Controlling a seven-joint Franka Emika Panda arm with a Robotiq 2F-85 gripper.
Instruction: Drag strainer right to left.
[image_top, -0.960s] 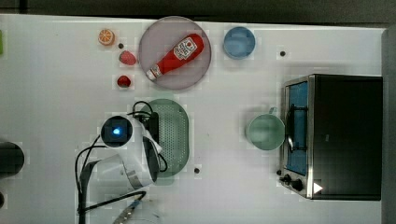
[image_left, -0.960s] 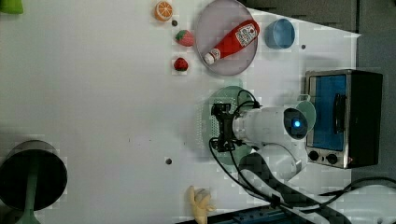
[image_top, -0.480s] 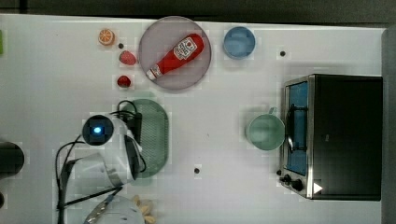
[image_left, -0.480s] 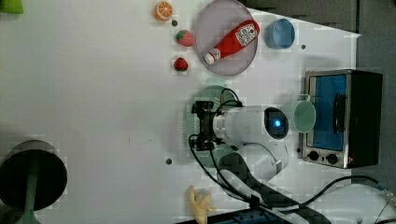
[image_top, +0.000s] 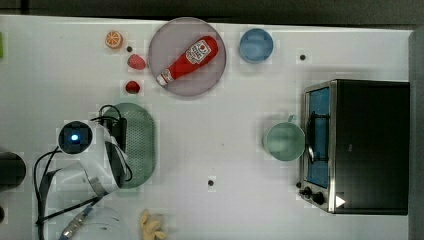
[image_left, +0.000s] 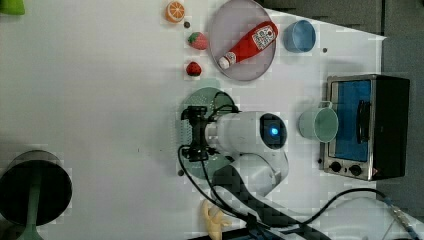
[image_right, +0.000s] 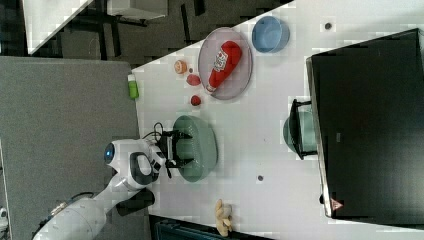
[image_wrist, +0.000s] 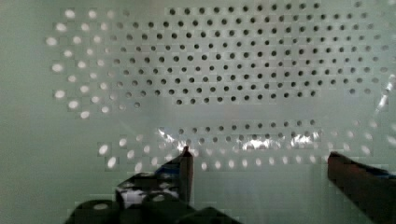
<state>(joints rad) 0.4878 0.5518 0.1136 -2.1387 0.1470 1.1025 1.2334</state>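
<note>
Strainer (image_top: 141, 142) as my landmark: it lies on the white bench (image_top: 225, 200), long axis running up-down in the top view, and I see my hand (image_left: 194, 134) down inside it near the left view's left rim. In the wrist view the 2 dark fingers (image_wrist: 186, 168) stand wide apart over the perforated floor, gripping nothing that I can make out. Just above the strainer in the top view sit 2 strawberries (image_top: 133, 87), with the grey plate (image_top: 210, 75) carrying a ketchup bottle (image_top: 187, 60) beyond them. Well to the strainer's right in the top view stands the mint cup (image_top: 284, 141), touching the toaster oven (image_top: 360, 145).
</note>
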